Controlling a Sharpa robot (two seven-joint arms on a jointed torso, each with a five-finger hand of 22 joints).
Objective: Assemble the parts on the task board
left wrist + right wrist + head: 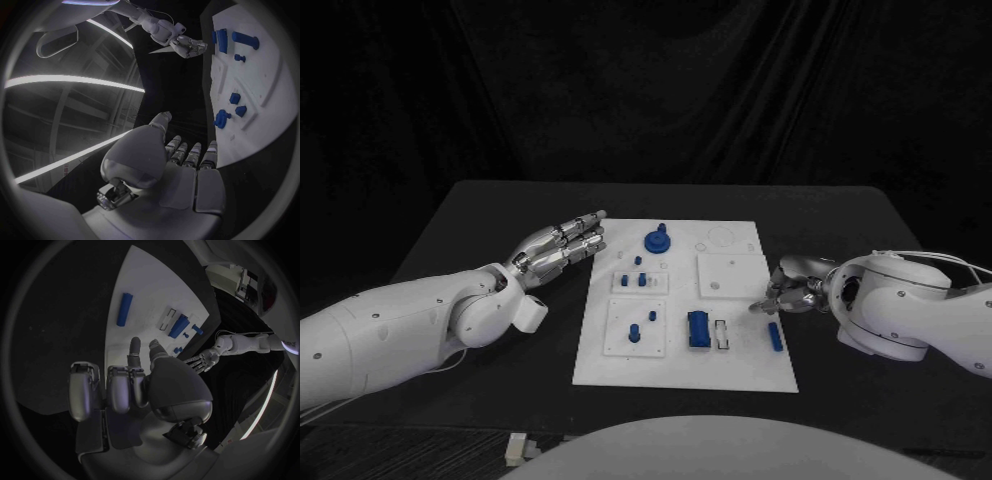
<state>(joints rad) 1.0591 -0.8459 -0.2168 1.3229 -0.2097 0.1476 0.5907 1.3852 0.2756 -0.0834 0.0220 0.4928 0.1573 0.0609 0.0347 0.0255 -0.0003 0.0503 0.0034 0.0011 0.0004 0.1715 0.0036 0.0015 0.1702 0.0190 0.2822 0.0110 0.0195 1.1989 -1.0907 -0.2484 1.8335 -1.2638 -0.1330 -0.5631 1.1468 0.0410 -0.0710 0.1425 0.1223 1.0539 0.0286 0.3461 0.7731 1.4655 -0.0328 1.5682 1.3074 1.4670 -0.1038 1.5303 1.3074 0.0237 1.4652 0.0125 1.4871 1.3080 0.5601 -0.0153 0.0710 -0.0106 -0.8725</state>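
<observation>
Both my hands held nothing: left hand (pixel 563 246) spread beside the task board (pixel 733 375), right hand (pixel 795 287) loosely curled at its edge, probably ready for the blue rod (pixel 775 336).

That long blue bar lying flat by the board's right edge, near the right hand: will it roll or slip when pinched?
The blue bar looks stiff and light. Lying flat on the task board, it probably won't tip, but may slide on that smooth plate. Whether it rolls, I cannot tell.

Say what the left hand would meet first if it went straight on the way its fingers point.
Probably nothing at first: the left hand points inward over the white board's far-left part, toward the round blue piece. Its height above the table is unclear.
</observation>
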